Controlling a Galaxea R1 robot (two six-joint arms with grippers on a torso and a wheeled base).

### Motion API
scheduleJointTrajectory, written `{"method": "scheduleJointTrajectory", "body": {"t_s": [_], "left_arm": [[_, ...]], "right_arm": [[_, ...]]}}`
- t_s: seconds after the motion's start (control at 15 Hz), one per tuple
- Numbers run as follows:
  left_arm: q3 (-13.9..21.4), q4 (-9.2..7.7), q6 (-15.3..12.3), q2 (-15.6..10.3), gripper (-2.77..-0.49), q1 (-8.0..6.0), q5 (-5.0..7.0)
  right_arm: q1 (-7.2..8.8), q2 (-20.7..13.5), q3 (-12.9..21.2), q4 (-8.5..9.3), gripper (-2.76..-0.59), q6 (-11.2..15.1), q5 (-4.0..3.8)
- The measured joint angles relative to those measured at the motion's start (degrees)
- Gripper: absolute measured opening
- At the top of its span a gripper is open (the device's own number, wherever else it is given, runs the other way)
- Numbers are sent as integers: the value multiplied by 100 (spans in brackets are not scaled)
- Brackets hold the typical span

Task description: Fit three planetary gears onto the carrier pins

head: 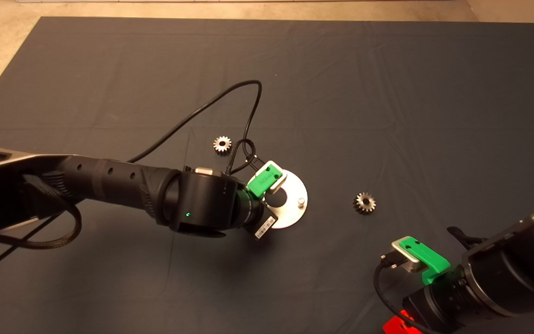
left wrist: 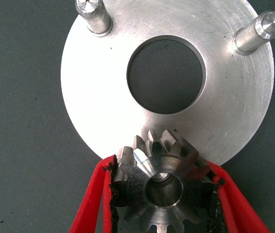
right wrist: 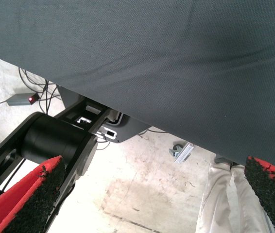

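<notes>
Left gripper (left wrist: 164,194): it was over the near edge of the disc (left wrist: 103,111), its red fingers (left wrist: 91,204) closed on one gear (left wrist: 164,182), black pads pressed to the teeth on both sides.
Held gear: seen from the wrist, its bore sat over the third pin, whose top glinted inside the hole a little off centre; I could not tell whether it had slid down at all.
Other pins: two posts (left wrist: 94,17) (left wrist: 259,31) stood bare on the far side of the disc's central hole.
Loose gears: one (head: 222,144) lay on the mat (head: 387,93) beyond the disc, another (head: 365,202) to the disc's right, both well apart from it.
Right gripper (right wrist: 152,204): parked at the lower right of the mat, fingers spread wide, holding nothing.
Progress: by my reckoning, the first of three gears, not yet seated.
Risk, jamming: with the pin off centre in the bore, pushing down could have cocked the gear and wedged it on the pin's rim.
Risk, dragging: the disc lay loose on the mat, so a sideways shove from a bound gear might have shifted it.
Risk, release: letting go before the bore caught the pin could have dropped the gear tilted against the post.
</notes>
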Motion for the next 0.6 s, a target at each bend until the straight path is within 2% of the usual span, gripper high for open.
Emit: {"method": "scheduleJointTrajectory", "body": {"t_s": [0.2, 0.4, 0.53, 0.6], "left_arm": [[0, 0, -16, -16, -237, 0, -2], [0, 7, -18, -21, -220, -2, -7], [0, 10, -24, -33, -220, -2, -38], [0, 10, -44, -41, -212, -2, -46]], "right_arm": [[0, -4, 0, 0, -61, -2, 0], [0, -32, 0, 0, -61, 0, 0], [0, -42, 0, 0, -61, -2, 2], [0, -50, 0, 0, -61, -2, -2]]}}
